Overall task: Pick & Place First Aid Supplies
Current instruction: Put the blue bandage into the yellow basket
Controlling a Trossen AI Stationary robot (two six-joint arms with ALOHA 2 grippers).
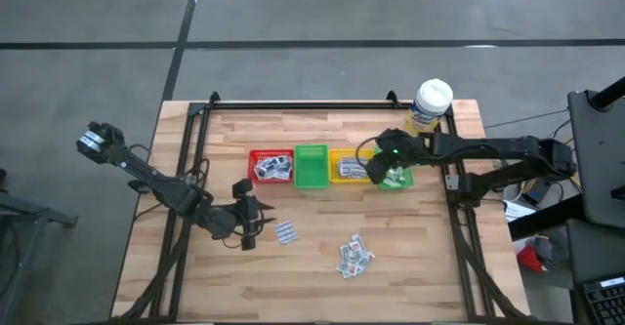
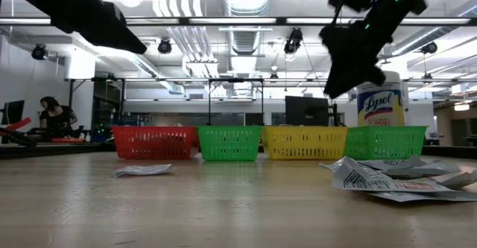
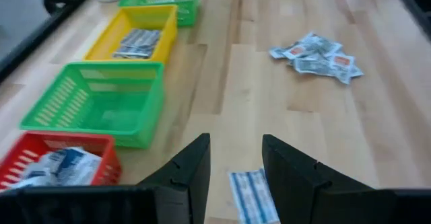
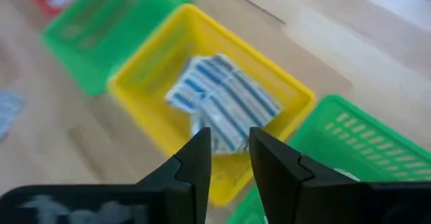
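1. Lying nearest the table's front edge: a loose pile of white first aid packets [image 1: 354, 256], right of centre on the wooden table [image 1: 430, 266].
2. A single blue-striped packet [image 1: 284, 231] lies flat just behind that pile and to its left, apart from it.
3. Left gripper [image 1: 246, 214] hovers well above the table near the striped packet; fingers [image 3: 192, 173] parted narrowly, nothing between them.
4. Row of four bins farther back: red bin [image 1: 270, 166] with packets, green bin [image 1: 311, 167], yellow bin [image 1: 346, 166] with blue-printed packets, second green bin [image 1: 399, 178].
5. Right gripper [image 1: 383, 162] hangs over the yellow and second green bins; fingers [image 4: 196, 167] slightly apart, holding nothing.
6. Lysol bottle [image 1: 431, 104] stands at the far right corner.
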